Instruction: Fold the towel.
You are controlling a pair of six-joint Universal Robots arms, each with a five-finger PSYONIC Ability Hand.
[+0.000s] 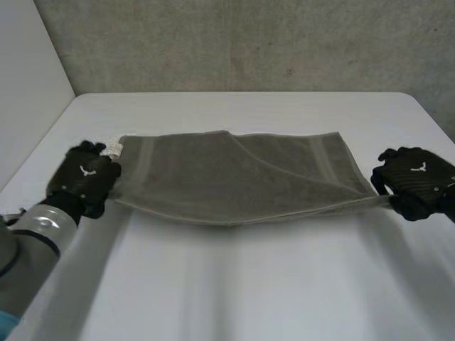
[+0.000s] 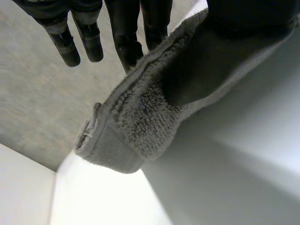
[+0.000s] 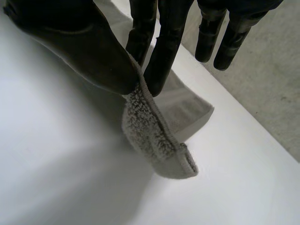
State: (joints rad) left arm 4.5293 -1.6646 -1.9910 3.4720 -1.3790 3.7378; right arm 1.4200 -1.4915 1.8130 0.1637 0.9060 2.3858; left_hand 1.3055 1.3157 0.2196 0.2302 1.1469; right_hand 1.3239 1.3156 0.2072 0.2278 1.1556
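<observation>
A grey-brown towel (image 1: 234,177) hangs stretched between my two hands, its near edge lifted off the white table (image 1: 242,284) and sagging in the middle. My left hand (image 1: 84,177) holds the towel's left end; in the left wrist view the thumb (image 2: 243,18) pinches the thick cloth (image 2: 136,126) against the fingers (image 2: 124,33). My right hand (image 1: 414,177) holds the right end; in the right wrist view its thumb (image 3: 79,47) and fingers (image 3: 159,51) pinch the towel's corner (image 3: 154,136). A small white label (image 1: 114,148) shows at the towel's far left corner.
A rough grey wall (image 1: 249,42) rises behind the table's far edge. A pale wall panel (image 1: 28,85) stands at the left. The towel's far part lies on the table with an upper layer folded diagonally.
</observation>
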